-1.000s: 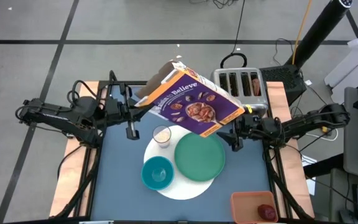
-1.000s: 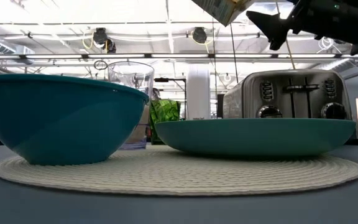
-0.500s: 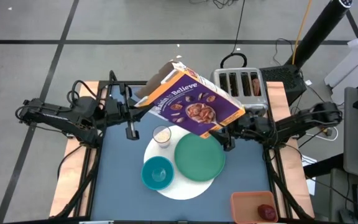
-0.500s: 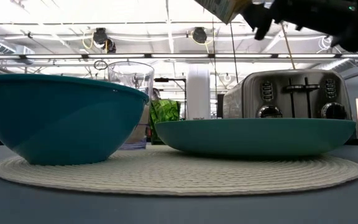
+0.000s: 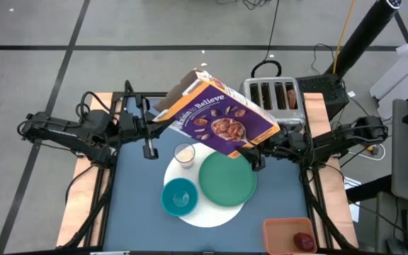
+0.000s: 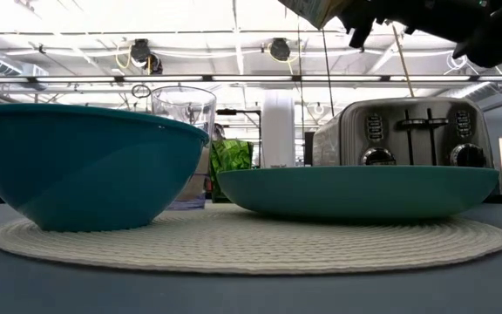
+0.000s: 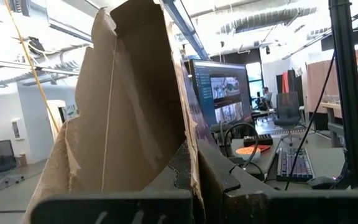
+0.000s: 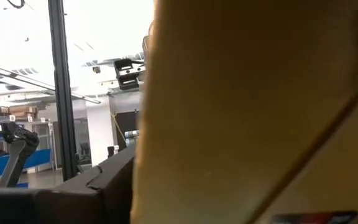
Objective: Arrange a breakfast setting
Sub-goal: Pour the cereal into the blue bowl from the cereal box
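The purple cereal box [image 5: 222,120] hangs tilted high above the table, its open top [image 5: 172,95] toward the far left. My left gripper [image 5: 158,122] is shut on that open end. My right gripper [image 5: 253,152] is open at the box's lower right corner [image 6: 316,10]. The box's yellow side fills the right wrist view [image 8: 253,112]. The green plate [image 5: 227,178], the teal bowl [image 5: 179,197] and the clear glass [image 5: 184,154] stand on the white round mat [image 5: 218,211]. The dark-red fruit [image 5: 303,241] lies in the orange-pink tray. The cup and the spoon are out of view. My left gripper pinches one cardboard wall of the box at its open top [image 7: 191,174], one finger inside the box and one outside. It comes level from the table's left. The box is lifted clear and slants down toward the right. My right gripper: I cannot tell whether its fingers touch the box.
The silver toaster [image 5: 275,95] stands at the far right, with something brown in one slot [image 5: 291,95]. The orange-pink tray [image 5: 287,230] sits at the near right corner. In the low view the bowl [image 6: 85,166], glass [image 6: 186,113] and plate [image 6: 356,192] stand below the box.
My right gripper has gone toward the table's left and a little up, to the box's lower right corner. The box and my left gripper have stayed where they were.
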`<state>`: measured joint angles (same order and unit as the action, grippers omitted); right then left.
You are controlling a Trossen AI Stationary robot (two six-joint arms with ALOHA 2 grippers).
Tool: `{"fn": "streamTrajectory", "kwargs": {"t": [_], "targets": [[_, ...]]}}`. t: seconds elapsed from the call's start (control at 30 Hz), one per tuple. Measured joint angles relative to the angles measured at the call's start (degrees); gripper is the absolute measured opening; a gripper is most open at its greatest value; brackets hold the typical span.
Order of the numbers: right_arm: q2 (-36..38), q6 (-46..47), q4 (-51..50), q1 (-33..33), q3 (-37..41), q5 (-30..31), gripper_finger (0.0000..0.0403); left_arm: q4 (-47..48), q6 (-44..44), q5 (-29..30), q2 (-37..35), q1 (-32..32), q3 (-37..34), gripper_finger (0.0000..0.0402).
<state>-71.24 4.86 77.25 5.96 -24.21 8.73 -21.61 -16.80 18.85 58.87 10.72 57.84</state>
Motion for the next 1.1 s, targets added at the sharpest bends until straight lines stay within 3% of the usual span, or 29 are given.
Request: {"fn": "streamTrajectory", "kwargs": {"t": [0.27,0.9,1.1], "targets": [[-0.04,-0.98,0.35,0.02,-0.02,-0.46,0.0217,0.64,-0.02,-0.28,0.00,-0.02,0.00,0.0002],[-0.04,-1.31,0.33,0.02,-0.02,-0.02,0.0210,1.75,2.32,0.15,0.00,-0.04,0.02,0.0035],[-0.04,-1.49,0.22,0.02,-0.02,0.06,0.0209,1.89,5.09,0.15,0.02,-0.04,0.02,0.0082]]}}
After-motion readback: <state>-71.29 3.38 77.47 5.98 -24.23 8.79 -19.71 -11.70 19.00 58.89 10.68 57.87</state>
